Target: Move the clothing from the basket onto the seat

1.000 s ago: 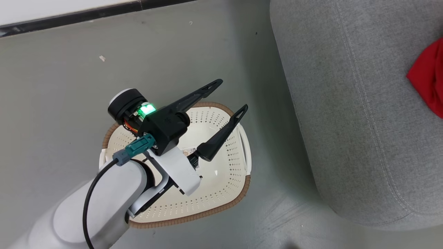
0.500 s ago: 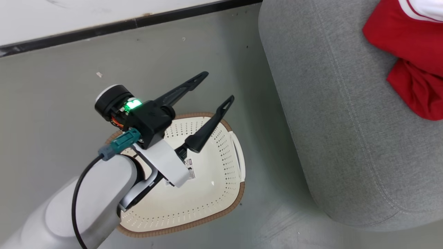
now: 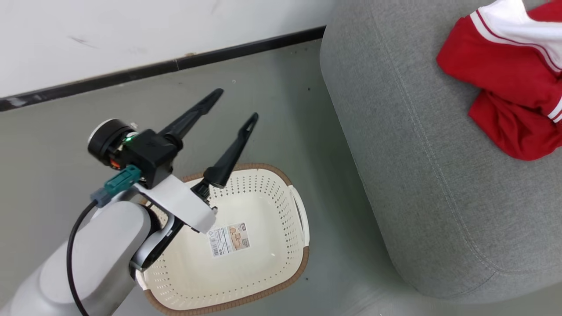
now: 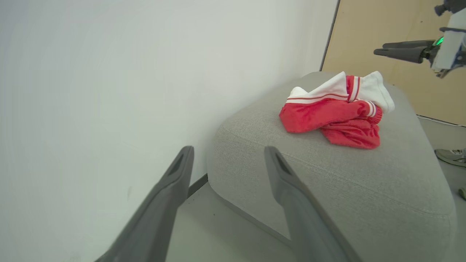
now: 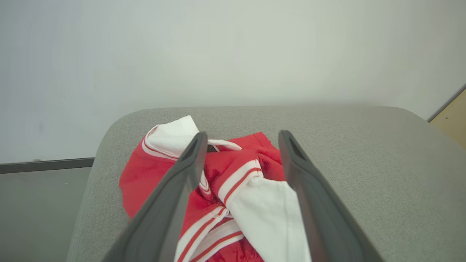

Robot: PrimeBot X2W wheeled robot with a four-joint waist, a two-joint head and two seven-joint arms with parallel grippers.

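Note:
The clothing (image 3: 509, 87), a bright-red bundle with white panels and stripe trim, lies crumpled on the light-grey seat (image 3: 417, 153). The cream basket (image 3: 259, 263) stands on the floor beside the seat, and its bare bottom shows a barcode sticker (image 3: 228, 239). My left gripper (image 3: 235, 105) hangs open over the basket's far rim and holds nothing. In the left wrist view its fingers (image 4: 229, 151) point toward the seat (image 4: 364, 174) and the clothing (image 4: 327, 112). My right gripper (image 5: 243, 136) is open above the clothing (image 5: 247, 174), clear of it; it also appears from the side (image 4: 380, 49).
A white wall with a black baseboard (image 3: 175, 66) runs behind the basket and the seat. Grey floor (image 3: 66, 131) surrounds the basket. A tan wooden panel (image 4: 382, 36) stands beyond the seat. A grey shoe (image 4: 451, 156) rests on the floor at the seat's far side.
The head camera has swung up and right, bringing more of the clothing into view. My left gripper has drawn back from the basket's middle toward its far rim, uncovering the sticker. My right gripper has opened.

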